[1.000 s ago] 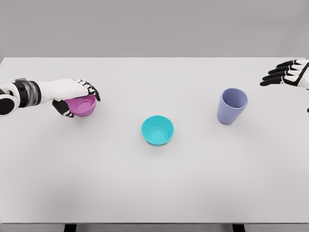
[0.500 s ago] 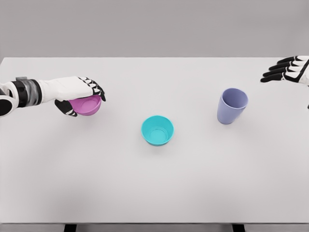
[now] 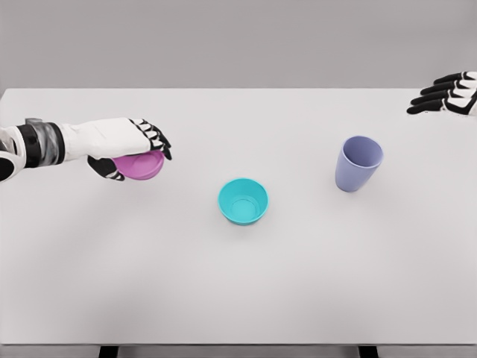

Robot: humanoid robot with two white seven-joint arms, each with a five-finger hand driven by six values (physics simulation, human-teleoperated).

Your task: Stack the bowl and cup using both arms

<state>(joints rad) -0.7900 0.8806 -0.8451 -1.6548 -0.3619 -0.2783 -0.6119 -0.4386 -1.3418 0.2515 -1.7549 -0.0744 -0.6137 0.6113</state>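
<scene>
My left hand (image 3: pixel 133 153) is shut on a magenta bowl (image 3: pixel 141 166), gripping it from above and holding it a little off the white table (image 3: pixel 238 283) at the left. The bowl tilts slightly and is partly hidden by my fingers. A teal bowl (image 3: pixel 243 201) stands upright at the table's middle, to the right of and nearer than the held bowl. A lavender cup (image 3: pixel 358 162) stands upright at the right. My right hand (image 3: pixel 447 95) hovers at the far right edge, fingers spread, holding nothing, well above and right of the cup.
The table's far edge runs along the top against a grey wall. Its front edge shows at the bottom with two dark legs below.
My left hand has lifted the magenta bowl and carried it right, toward the teal bowl. My right hand has drifted up and right, away from the cup.
</scene>
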